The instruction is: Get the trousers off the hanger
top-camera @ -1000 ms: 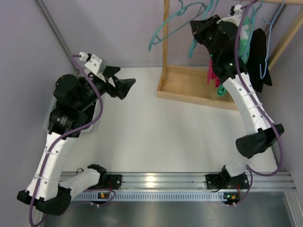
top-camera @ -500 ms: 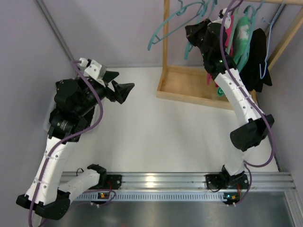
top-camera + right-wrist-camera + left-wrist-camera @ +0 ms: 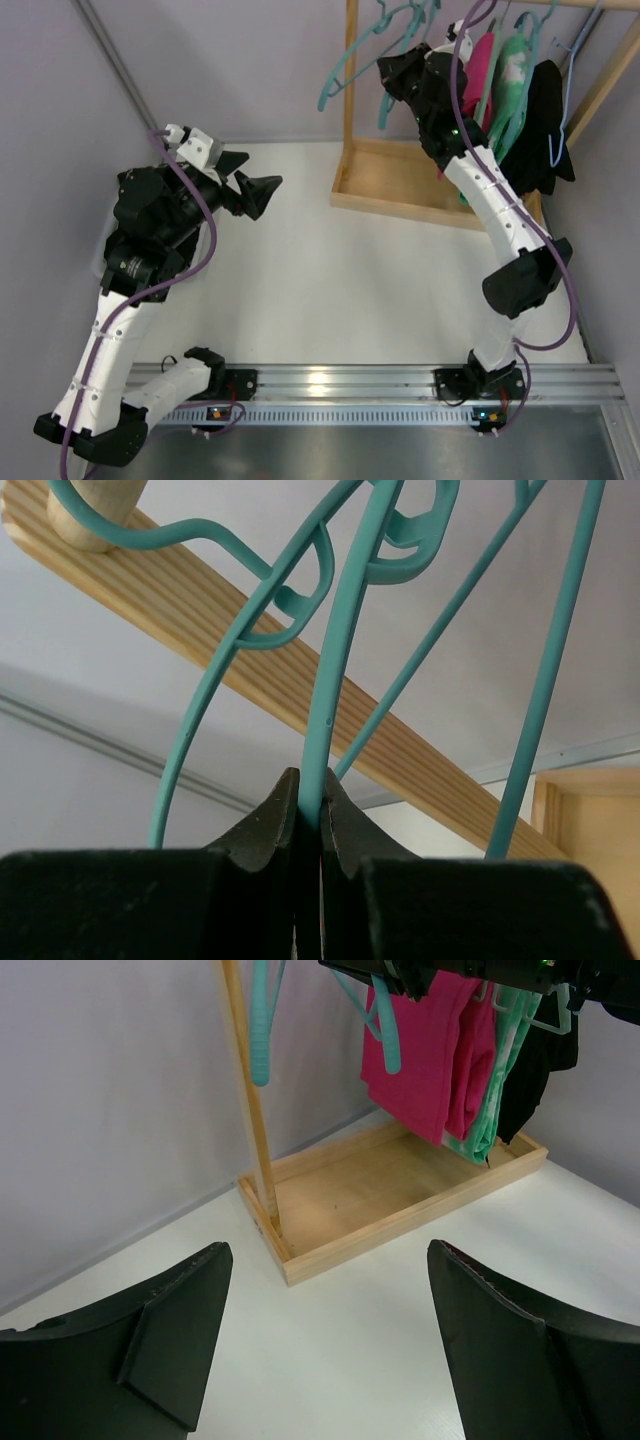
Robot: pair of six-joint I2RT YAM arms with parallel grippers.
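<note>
My right gripper point(image 3: 308, 785) is shut on a thin bar of a teal hanger point(image 3: 335, 680), high up under the wooden rail point(image 3: 250, 660). From above, the gripper point(image 3: 390, 68) is at the left part of the rack, and the held hanger point(image 3: 386, 105) hangs below it with no cloth on it. A black garment point(image 3: 540, 120) hangs at the rail's right end, also seen from the left wrist point(image 3: 540, 1070). I cannot tell whether it is the trousers. My left gripper point(image 3: 262, 172) is open and empty above the table, far left of the rack point(image 3: 330, 1260).
The wooden rack has a tray base point(image 3: 400, 190) and an upright post point(image 3: 350, 80). Another teal hanger point(image 3: 335, 80) hangs across the post. Pink point(image 3: 480, 70) and green point(image 3: 512, 80) garments and a pale blue hanger point(image 3: 572, 70) hang on the rail. Grey bin point(image 3: 100, 262) under left arm.
My right gripper has moved left along the rail, away from the garments, still shut on the teal hanger. The left arm has hardly moved.
</note>
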